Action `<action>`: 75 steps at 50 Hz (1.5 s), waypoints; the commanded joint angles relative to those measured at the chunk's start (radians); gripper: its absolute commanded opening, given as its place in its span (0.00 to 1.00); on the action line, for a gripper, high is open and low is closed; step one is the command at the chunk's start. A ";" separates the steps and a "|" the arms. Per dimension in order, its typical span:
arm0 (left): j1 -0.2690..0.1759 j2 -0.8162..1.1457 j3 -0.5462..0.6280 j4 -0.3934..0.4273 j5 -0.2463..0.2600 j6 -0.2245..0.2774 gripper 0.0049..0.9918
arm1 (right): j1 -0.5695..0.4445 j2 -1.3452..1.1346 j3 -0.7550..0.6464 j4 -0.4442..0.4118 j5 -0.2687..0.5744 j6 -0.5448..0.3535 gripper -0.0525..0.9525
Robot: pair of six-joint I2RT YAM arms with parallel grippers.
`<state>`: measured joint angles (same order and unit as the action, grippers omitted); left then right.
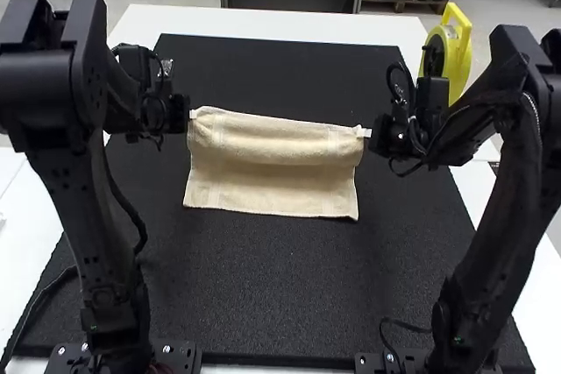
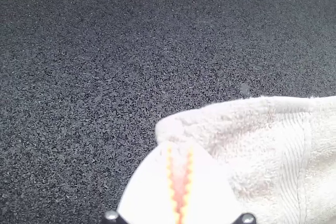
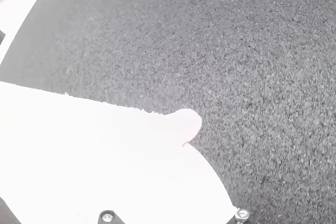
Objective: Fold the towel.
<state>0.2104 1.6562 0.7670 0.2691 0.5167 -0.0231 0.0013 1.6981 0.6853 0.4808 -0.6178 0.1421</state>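
Note:
The cream towel (image 1: pixel 272 177) lies across the middle of the black mat, its far edge raised and bulging between the two grippers. At its far left corner my left gripper (image 1: pixel 193 115) is shut on the cloth; in the left wrist view the gripper (image 2: pixel 179 148) pinches a corner of the towel (image 2: pixel 283 150). At the far right corner my right gripper (image 1: pixel 365 132) holds the cloth too. In the right wrist view the gripper (image 3: pixel 186 142) is closed at the corner of the towel (image 3: pixel 79 135), very bright there.
A yellow reel-like object (image 1: pixel 447 52) stands at the right far side, behind the right gripper. The black mat (image 1: pixel 280 304) covers most of the white table (image 1: pixel 263 22). A dark cable runs along the left arm's side.

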 commanded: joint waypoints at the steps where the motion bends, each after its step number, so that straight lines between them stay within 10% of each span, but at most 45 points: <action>1: 0.018 -0.045 -0.012 0.005 -0.006 0.017 0.02 | -0.024 -0.052 -0.013 -0.001 -0.005 -0.016 0.03; 75: 0.092 -0.227 -0.179 -0.088 -0.007 0.100 0.02 | -0.055 -0.209 -0.125 -0.217 -0.020 -0.108 0.03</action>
<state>0.2749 1.4647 0.5953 0.1677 0.5434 0.0525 -0.0322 1.5116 0.5640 0.2596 -0.6693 0.0513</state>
